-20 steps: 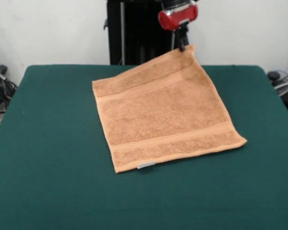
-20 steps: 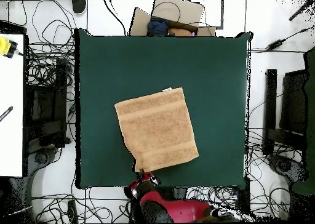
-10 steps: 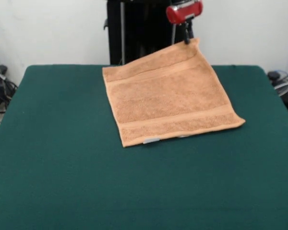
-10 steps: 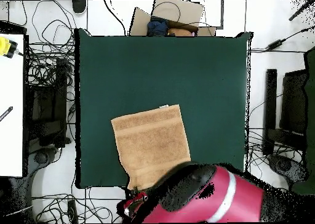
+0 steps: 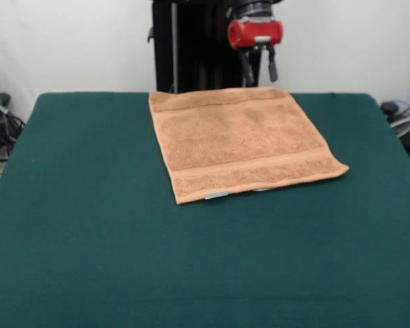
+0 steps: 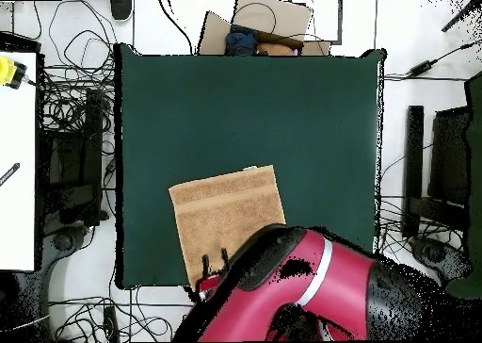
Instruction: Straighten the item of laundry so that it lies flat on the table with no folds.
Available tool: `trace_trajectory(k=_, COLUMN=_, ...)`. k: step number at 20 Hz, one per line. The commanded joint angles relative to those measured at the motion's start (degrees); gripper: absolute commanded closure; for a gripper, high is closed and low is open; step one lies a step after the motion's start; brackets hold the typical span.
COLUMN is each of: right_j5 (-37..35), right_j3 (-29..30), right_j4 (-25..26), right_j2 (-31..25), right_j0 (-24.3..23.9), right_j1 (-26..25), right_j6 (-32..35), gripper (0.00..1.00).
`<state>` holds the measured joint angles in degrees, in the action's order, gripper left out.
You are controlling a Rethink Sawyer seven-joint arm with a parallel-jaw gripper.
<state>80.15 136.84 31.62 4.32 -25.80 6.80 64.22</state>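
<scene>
Towel [image 5: 242,142] spread open on the bench's [image 5: 75,225] robot-side half, no folds showing, white tag [image 5: 216,195] on its camera-side hem | gripper [image 5: 260,67] hovers just above the far edge, jaws parted and empty | likely released there so the cloth settles flat.

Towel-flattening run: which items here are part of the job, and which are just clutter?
Job:
- towel, spread on the table
- gripper, fingers open, above the towel's far edge

Clutter:
- cables on the floor
- cardboard box beyond the table
- white side table holding a yellow tool
</scene>
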Motion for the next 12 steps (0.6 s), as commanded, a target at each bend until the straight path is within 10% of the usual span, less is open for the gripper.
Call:
trace_trajectory(k=1, right_j5=-21.22, right_j3=-2.44, right_j4=1.26, right_j2=2.97, right_j0=-0.50, right_j1=-10.98, right_j6=15.08, gripper=0.00)
trace_trajectory(k=8, right_j5=-24.94, right_j3=0.61, right_j4=-0.61, right_j2=1.26, right_j0=-1.36, right_j1=-5.98, right_j6=14.83, gripper=0.00)
trace_trajectory(k=12, right_j5=-33.38, right_j3=8.15, right_j4=-4.30, right_j2=-3.03, right_j0=-2.46, right_j1=6.20, right_j6=13.37, gripper=0.00)
